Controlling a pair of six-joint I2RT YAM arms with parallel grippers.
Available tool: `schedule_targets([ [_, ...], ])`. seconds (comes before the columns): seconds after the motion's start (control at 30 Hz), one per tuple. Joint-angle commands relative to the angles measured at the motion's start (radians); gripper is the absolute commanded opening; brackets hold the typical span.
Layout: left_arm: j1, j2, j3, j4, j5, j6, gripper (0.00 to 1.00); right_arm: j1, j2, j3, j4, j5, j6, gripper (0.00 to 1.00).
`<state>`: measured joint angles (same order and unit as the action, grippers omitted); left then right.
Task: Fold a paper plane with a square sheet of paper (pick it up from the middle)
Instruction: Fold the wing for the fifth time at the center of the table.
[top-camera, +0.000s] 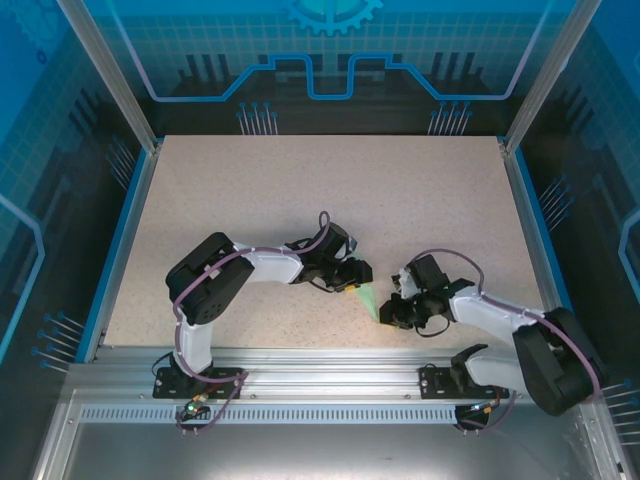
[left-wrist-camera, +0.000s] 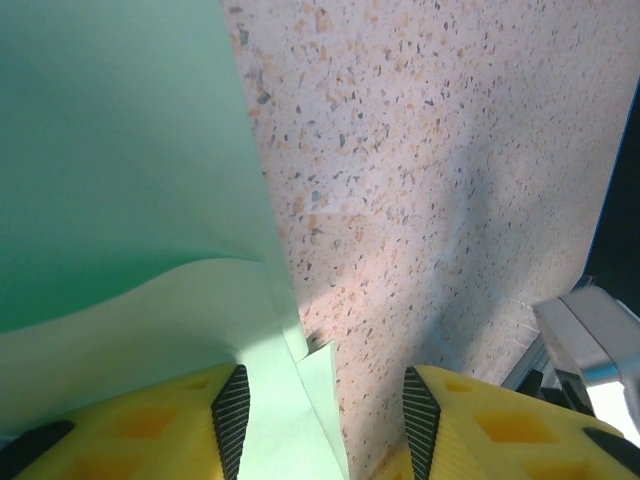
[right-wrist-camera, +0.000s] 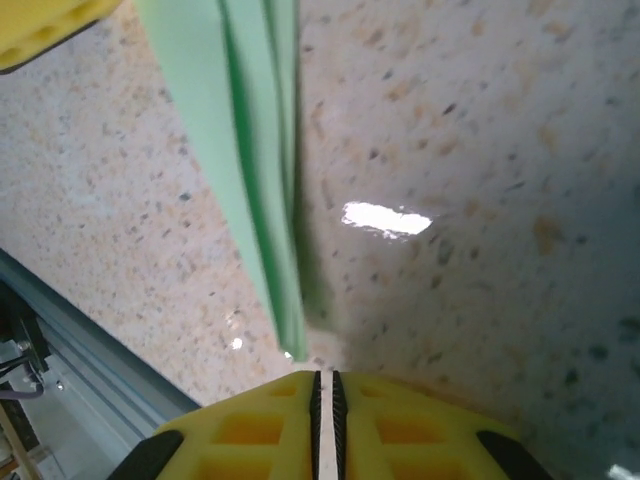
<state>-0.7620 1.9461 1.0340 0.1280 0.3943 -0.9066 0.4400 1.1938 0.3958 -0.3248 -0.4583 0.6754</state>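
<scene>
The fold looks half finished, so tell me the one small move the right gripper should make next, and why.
Probably open the right gripper wider and ease it onto the folded paper: its jaws are nearly closed on nothing, the paper's tip lies just ahead, and the left gripper straddles the other end.

Table (top-camera: 300, 190): speckled beige top, blue rim on left and right sides. Folded mint-green paper (top-camera: 368, 300) near front middle, narrow tip down at surface.
</scene>
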Motion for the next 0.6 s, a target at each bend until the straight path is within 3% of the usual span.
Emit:
schedule_targets([
  [0.0, 0.005, 0.050, 0.001, -0.057, -0.012, 0.015, 0.49, 0.025, -0.032, 0.077, -0.051, 0.008, -0.016, 0.16],
  [0.23, 0.005, 0.063, 0.006, -0.061, -0.003, 0.014, 0.49, 0.053, 0.116, 0.144, 0.157, -0.068, 0.026, 0.19],
  [0.47, 0.006, 0.074, -0.008, -0.028, 0.003, -0.004, 0.49, 0.028, 0.278, 0.109, 0.236, -0.074, -0.005, 0.19],
  [0.57, 0.006, 0.070, -0.003, -0.024, 0.005, 0.000, 0.49, 0.016, 0.348, 0.085, 0.226, -0.072, -0.034, 0.14],
])
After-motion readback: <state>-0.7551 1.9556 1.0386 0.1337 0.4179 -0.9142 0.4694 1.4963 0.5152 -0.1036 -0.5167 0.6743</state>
